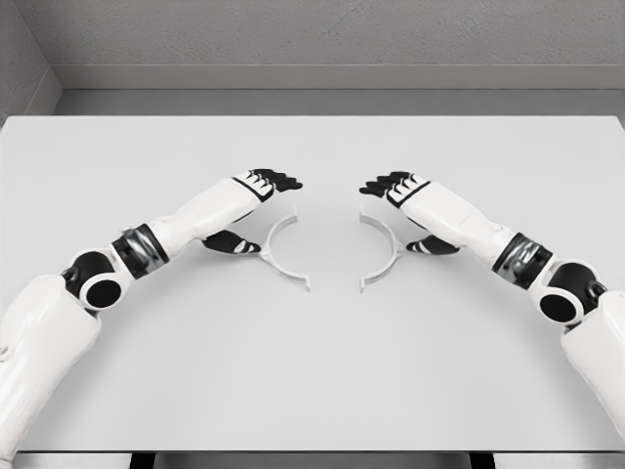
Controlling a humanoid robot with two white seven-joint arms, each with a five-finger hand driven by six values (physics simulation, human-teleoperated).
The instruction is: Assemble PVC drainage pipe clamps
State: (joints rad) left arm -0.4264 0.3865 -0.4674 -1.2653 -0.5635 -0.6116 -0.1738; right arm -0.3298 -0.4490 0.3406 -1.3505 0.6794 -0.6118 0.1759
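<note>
Nearest the camera: bare white tabletop (312, 391), nothing lying on it there.

Further in, at the middle: two white half-ring clamp pieces, open sides facing each other, a clear gap between them. Left clamp half (278, 252) curving from near the left hand (256, 210) down to a small end tab; right clamp half (386, 254) mirrored beside the right hand (410, 213).

Left hand open, not grasping the left clamp half: dark fingers extended above, thumb below at the outer curve. Same posture on the right. Exact contact hard to confirm, since the pieces are thin.

Beyond the hands: more tabletop, then a grey wall.

Possible trouble from here:
- Thin plastic slipping or rotating in a loose pinch, so the end tabs meet crooked.
- Halves closing at different heights and sliding over one another instead of mating.
- Too much squeeze bending a ring out of shape.
</note>
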